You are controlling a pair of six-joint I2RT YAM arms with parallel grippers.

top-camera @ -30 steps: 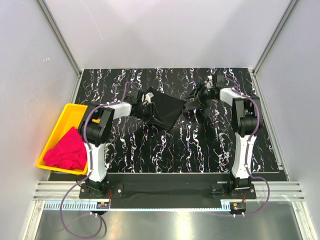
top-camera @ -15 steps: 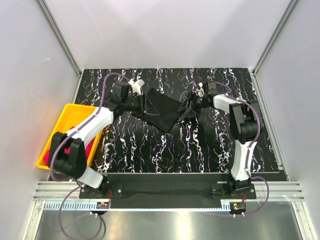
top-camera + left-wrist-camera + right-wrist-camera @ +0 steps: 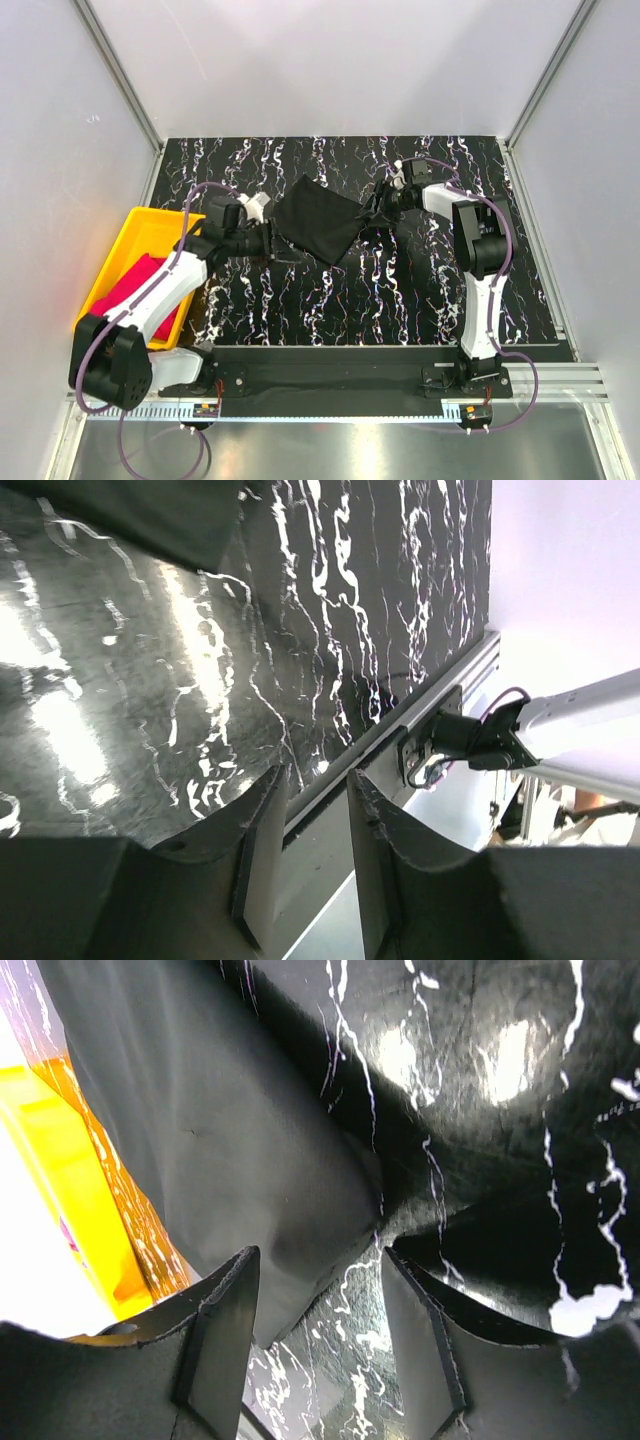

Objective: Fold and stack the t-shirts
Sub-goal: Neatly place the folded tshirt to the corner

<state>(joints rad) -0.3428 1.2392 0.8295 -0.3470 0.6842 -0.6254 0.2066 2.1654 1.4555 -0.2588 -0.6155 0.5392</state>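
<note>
parting only a little, the fingers (image 3: 262,850) of the left gripper (image 3: 316,773) leave a narrow gap with nothing in it — released, holding no cloth. it sits well above the marbled black table (image 3: 400,290), just beside the black t-shirt (image 3: 315,222) on the side facing the yellow tray (image 3: 125,240). in the left wrist view only a corner of the black t-shirt shows, beyond the fingertips and apart from them.

the right gripper (image 3: 320,1255) is at the opposite side of the black t-shirt, its fingers spread wider. a blunt edge of the cloth reaches in between them near one finger, with bare table across the rest of the gap. the jaws are unclenched and nothing is pinched.

the yellow tray stands well apart from the black t-shirt, past the left arm. the pink t-shirt (image 3: 135,290) lies crumpled inside it, partly hidden by that arm's forearm, which crosses above the tray. nothing lies on the black t-shirt.

the black t-shirt rests flat on the table between the two grippers — folded into a rough four-sided patch turned cornerwise to the table's edges. its surface is mostly smooth, and the corner toward the right gripper is blunt.
</note>
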